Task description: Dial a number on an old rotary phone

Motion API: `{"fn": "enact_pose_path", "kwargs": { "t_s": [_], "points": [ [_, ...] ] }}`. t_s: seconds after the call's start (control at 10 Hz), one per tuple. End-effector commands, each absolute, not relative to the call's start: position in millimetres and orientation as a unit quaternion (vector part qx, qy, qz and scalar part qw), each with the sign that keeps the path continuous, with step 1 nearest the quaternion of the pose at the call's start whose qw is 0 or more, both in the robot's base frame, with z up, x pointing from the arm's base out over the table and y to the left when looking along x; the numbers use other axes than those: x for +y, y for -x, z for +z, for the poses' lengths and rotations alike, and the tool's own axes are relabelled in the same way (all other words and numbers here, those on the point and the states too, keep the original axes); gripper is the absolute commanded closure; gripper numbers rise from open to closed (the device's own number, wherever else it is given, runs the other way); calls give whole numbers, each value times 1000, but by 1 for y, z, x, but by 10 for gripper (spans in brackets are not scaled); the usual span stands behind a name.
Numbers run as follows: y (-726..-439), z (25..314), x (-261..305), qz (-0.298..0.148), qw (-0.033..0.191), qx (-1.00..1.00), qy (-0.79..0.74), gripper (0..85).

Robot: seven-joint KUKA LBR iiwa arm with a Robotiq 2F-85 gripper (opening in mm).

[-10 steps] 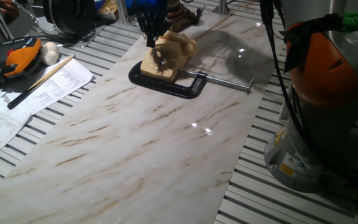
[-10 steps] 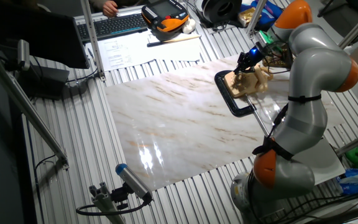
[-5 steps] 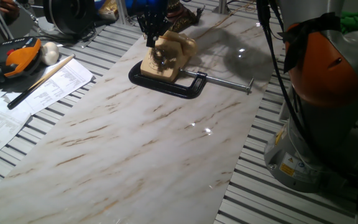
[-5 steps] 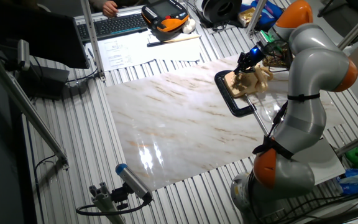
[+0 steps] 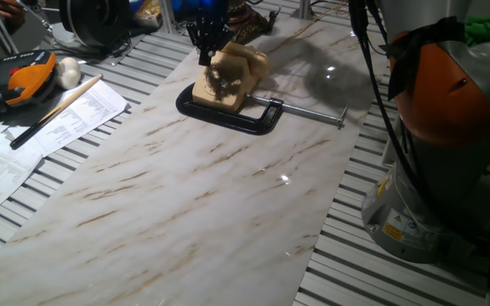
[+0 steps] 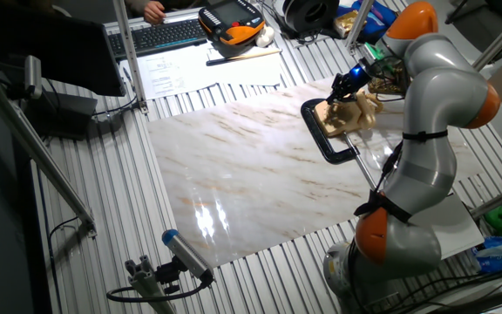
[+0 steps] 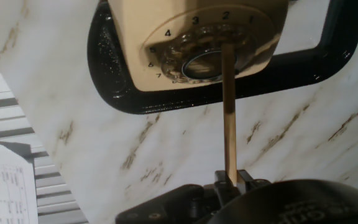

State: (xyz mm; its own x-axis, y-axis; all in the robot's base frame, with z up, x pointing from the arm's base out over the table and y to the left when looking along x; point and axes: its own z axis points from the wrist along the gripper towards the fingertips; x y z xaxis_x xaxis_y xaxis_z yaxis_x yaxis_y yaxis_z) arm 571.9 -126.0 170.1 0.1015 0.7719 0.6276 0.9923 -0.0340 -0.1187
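The old rotary phone [image 5: 235,75] [image 6: 353,112] is cream-beige and sits on the marble board inside a black C-clamp [image 5: 228,116] [image 6: 322,139]. My gripper [image 5: 204,47] [image 6: 346,86] hovers just over the phone's front. In the hand view my gripper [image 7: 231,180] is shut on a thin wooden stick [image 7: 230,118]. The stick's far tip rests in the silvery dial [image 7: 197,53], in a finger hole near the printed 2. The phone's cream face [image 7: 148,25] fills the top of that view, and the handset is cut off there.
The clamp's silver screw bar [image 5: 310,113] points toward the arm's base [image 5: 445,136]. Papers [image 5: 54,127], a long wooden rod [image 5: 58,105] and an orange handheld unit [image 5: 29,75] lie left of the board. A keyboard [image 6: 166,35] sits beyond them.
My gripper has shifted only very slightly at the dial. The phone and clamp have stayed where they were.
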Motion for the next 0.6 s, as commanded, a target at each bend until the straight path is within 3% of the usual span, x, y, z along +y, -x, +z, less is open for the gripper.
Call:
{"fn": "enact_pose_path", "kwargs": {
  "t_s": [0.0, 0.5],
  "points": [
    [-572, 170, -127, -202, 274, -640, 689, 850],
    [-574, 166, -129, -207, 282, -649, 676, 850]
  ]
}}
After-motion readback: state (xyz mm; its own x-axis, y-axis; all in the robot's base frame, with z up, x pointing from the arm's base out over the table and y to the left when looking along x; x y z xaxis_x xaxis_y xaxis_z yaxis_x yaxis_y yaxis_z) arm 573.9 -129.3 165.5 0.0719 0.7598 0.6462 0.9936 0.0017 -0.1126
